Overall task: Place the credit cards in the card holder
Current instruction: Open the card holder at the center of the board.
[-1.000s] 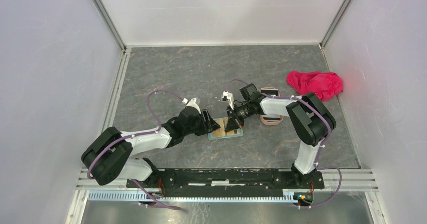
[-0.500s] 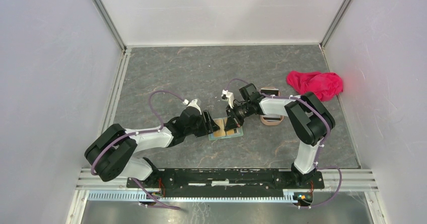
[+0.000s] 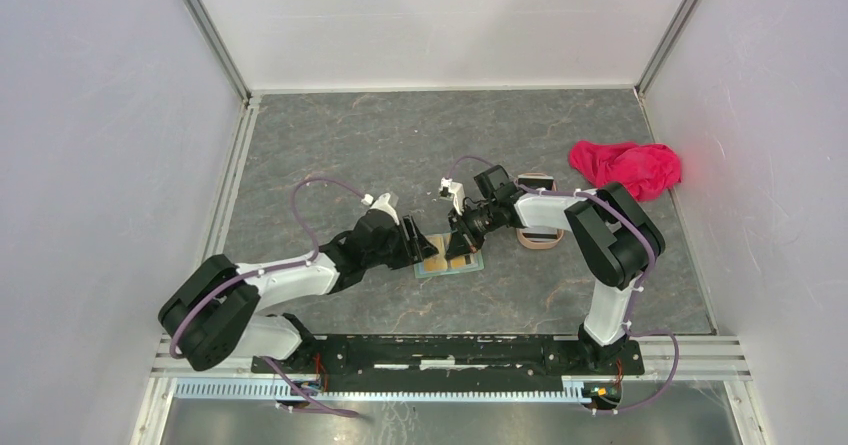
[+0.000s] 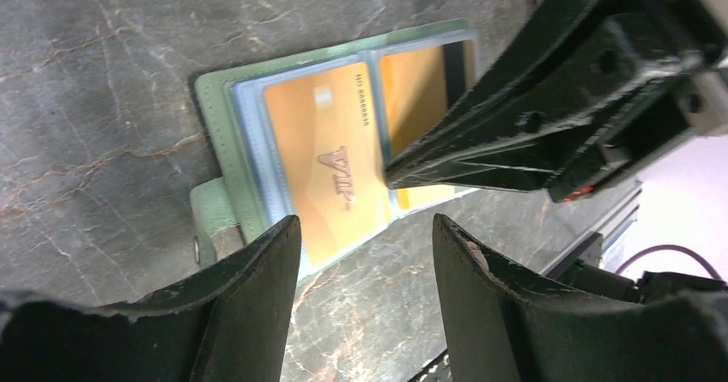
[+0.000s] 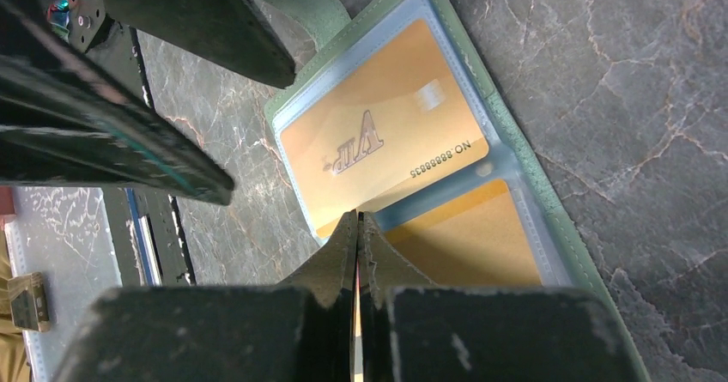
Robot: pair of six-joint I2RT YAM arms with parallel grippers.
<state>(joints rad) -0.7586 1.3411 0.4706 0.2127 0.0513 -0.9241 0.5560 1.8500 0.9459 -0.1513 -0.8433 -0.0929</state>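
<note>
Found the card holder (image 3: pixel 450 268) lying spread open on the table (image 3: pixel 400 145), between the two arms and directly under both sets of fingers. Counted two yellow-orange credit cards (image 3: pixel 437 255) tucked into its pale blue-green pockets: a VIP card (image 4: pixel 330 159) in one pocket and a second card (image 4: pixel 416 77), dark-striped at one end, in the pocket beside it.

Noted the left gripper (image 4: pixel 365 305) standing open, jaws well apart, hovering low at the strap side of the holder. Caught, in the left wrist view, the near end of the VIP card and the holder's green rim lying just beyond the gap between the two fingers (image 4: pixel 249 305). Could not tell any contact with the holder.

Noted the right gripper (image 5: pixel 356 221) closed tight, tips pressed together into a single point. Placed that point at the seam between the two pockets, at the long edge of the VIP card, touching the plastic or just above it; could not tell which. Made out a thin orange line in the slit between the shut fingers in the right wrist view, too narrow to read as a card or only as colour from below.

Saw, farther off, a red-pink cloth (image 3: pixel 625 168) near the right wall and a pinkish-brown tray (image 3: pixel 537 240) partly hidden behind the right arm, both well apart from the holder.
</note>
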